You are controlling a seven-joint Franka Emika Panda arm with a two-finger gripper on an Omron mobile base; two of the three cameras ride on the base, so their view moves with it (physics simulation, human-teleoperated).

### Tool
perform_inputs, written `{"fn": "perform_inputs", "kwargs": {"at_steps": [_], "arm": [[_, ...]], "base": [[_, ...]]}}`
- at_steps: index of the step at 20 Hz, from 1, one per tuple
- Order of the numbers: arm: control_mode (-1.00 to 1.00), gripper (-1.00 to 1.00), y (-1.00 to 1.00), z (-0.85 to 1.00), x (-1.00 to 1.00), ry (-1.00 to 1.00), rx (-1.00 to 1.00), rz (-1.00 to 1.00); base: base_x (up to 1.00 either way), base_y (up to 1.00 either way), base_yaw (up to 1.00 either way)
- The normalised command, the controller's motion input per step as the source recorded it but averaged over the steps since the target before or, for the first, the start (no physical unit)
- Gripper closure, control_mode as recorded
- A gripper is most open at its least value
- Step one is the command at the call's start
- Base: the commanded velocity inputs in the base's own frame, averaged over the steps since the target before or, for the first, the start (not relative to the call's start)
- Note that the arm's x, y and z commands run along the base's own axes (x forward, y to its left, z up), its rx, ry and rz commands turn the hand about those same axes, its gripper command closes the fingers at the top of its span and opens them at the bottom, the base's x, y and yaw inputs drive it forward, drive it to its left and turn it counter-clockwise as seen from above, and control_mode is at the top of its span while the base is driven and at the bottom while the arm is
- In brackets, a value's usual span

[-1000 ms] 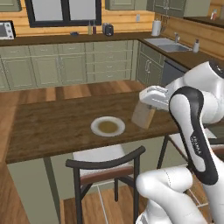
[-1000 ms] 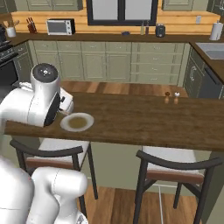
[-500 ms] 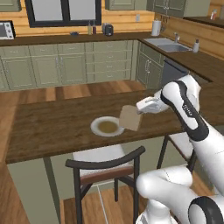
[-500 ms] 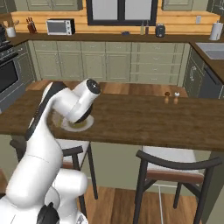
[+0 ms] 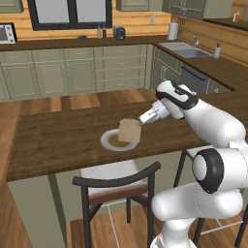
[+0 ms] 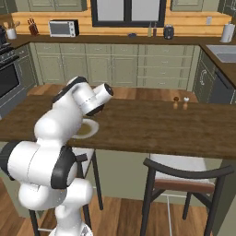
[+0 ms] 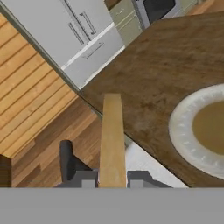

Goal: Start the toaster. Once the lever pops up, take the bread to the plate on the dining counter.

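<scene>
**Left base view: toast held upright over the plate**

Left base view: the two-finger gripper [image 5: 141,122] grips the flat tan-brown bread slice [image 5: 129,131] above the round white-grey plate [image 5: 107,143] on the dark-brown wood-plank dining counter [image 5: 58,135].

Right base view: the arm hides the bread; the plate's rim [image 6: 93,131] peeks out.

Hand view: bread [image 7: 112,135] edge-on between the fingers, plate [image 7: 183,131] alongside.

You have a tan-brown bread [image 5: 129,131] slice between the dark finger tips of your gripper [image 7: 112,178]. Just beside it sits the white-grey plate [image 5: 109,143] with a brownish centre, on the dark-brown wood-plank dining counter [image 5: 58,138]. Beyond it, the cabinets [image 5: 72,72] are pale green.
</scene>
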Motion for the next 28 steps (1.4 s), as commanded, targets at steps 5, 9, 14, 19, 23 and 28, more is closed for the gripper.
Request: {"fn": "perform_inputs", "kwargs": {"at_steps": [5,9,14,19,23,28], "arm": [[-1.00,1.00,0.11,-0.36,0.53,0.00,0.00,0.00],[-1.00,1.00,0.05,-0.45,0.20,0.00,0.00,-0.07],[-1.00,1.00,0.15,-0.32,0.05,-0.04,0.00,-0.10],[-1.00,1.00,0.17,-0.31,0.11,-0.02,0.00,-0.16],[-1.00,1.00,0.04,-0.32,0.31,-0.03,0.00,-0.15],[-1.00,1.00,0.00,-0.32,0.35,-0.09,0.00,-0.09]], "base": [[0.00,0.00,0.00],[0.00,0.00,0.00],[0.00,0.00,0.00],[0.00,0.00,0.00],[0.00,0.00,0.00],[0.00,0.00,0.00]]}}
